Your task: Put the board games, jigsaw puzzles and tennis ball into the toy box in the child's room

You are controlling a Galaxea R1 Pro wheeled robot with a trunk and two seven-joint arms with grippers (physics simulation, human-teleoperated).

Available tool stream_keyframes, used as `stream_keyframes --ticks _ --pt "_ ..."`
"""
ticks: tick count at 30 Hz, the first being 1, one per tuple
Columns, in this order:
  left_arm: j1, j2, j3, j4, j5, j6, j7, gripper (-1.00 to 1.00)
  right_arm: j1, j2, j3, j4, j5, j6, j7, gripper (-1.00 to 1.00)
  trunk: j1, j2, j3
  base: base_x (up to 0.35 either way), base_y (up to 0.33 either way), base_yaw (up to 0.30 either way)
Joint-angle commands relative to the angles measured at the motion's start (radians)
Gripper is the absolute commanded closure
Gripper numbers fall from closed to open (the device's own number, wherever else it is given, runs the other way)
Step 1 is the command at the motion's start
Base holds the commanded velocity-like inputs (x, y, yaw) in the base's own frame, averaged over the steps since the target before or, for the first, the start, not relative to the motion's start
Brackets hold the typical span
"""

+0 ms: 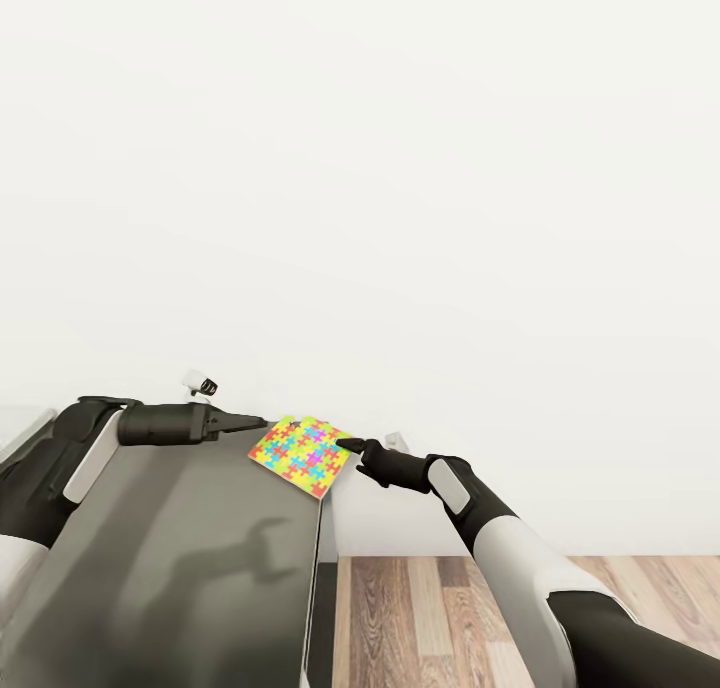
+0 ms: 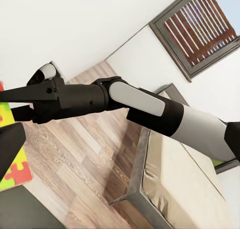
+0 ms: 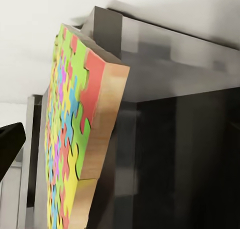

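- The right gripper (image 1: 345, 443) reaches in from the 4 o'clock side of the head view, its dark fingertips touching the near right edge of the jigsaw puzzle (image 1: 301, 453); how wide its jaws stand cannot be told, nor whether it truly grips the square.
- The left gripper (image 1: 252, 423) stretches across from 9 o'clock, its fingers close together and pointing at the puzzle's far left corner; whether it touches cannot be told.
- The jigsaw puzzle lies at the far right corner of the table (image 1: 180, 548), between the two grippers, overhanging the table's right edge.
- In the right wrist view the jigsaw puzzle (image 3: 70, 144) shows as a thick slab with a wooden edge, jutting past the grey table (image 3: 165, 54) top above a dark cabinet side (image 3: 190, 164).
- The table's top is a plain grey slab, carrying the shadow of an arm.
- Behind it stands a bare white wall (image 1: 400, 218); wood-plank floor (image 1: 450, 618) lies at 5 o'clock.
- The left wrist view takes in the right arm (image 2: 145, 104), plank floor, the beige bed (image 2: 185, 184) and a dark-framed window (image 2: 200, 29).
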Motion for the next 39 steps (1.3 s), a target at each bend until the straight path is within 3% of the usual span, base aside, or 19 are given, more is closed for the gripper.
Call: stream_keyframes --ticks 1,9,10,19,21,25,39 --pt "-0.001 0.001 -0.002 0.000 0.003 0.008 -0.002 -1.00 -0.001 0.001 -0.005 -0.001 -0.002 0.008 0.000 -1.00 0.000 0.000 -0.001 0.000 0.114 0.000" --pt "-0.001 0.000 -0.002 0.000 0.003 0.008 -0.002 -1.00 -0.001 0.001 -0.005 -0.001 -0.001 0.007 0.000 -1.00 0.000 0.000 -0.001 0.000 0.041 0.000" --pt "-0.001 0.001 -0.002 0.000 0.003 0.008 -0.002 -1.00 -0.001 0.001 -0.005 -0.001 -0.001 0.007 0.000 1.00 0.000 0.000 -0.001 0.000 0.006 0.000" --pt "-0.001 0.004 0.000 0.001 0.004 0.008 -0.002 -1.00 -0.001 0.001 -0.005 -0.001 -0.002 0.008 0.000 1.00 0.000 0.000 -0.001 0.000 0.001 0.000" --pt "0.000 0.005 0.022 0.005 0.004 0.008 -0.002 -1.00 -0.001 0.001 -0.005 -0.001 -0.002 0.008 0.001 1.00 0.000 0.000 -0.001 0.000 0.000 0.000" --pt "0.001 0.005 0.051 0.009 0.003 0.008 -0.002 -1.00 -0.001 0.001 -0.005 -0.001 -0.002 0.009 0.001 1.00 -0.015 0.028 0.012 0.000 0.000 0.000" --pt "0.001 0.005 0.051 0.038 0.002 0.008 -0.002 -1.00 -0.001 0.001 -0.005 -0.001 -0.002 0.009 0.010 1.00 -0.069 0.126 0.055 0.000 0.000 0.000"
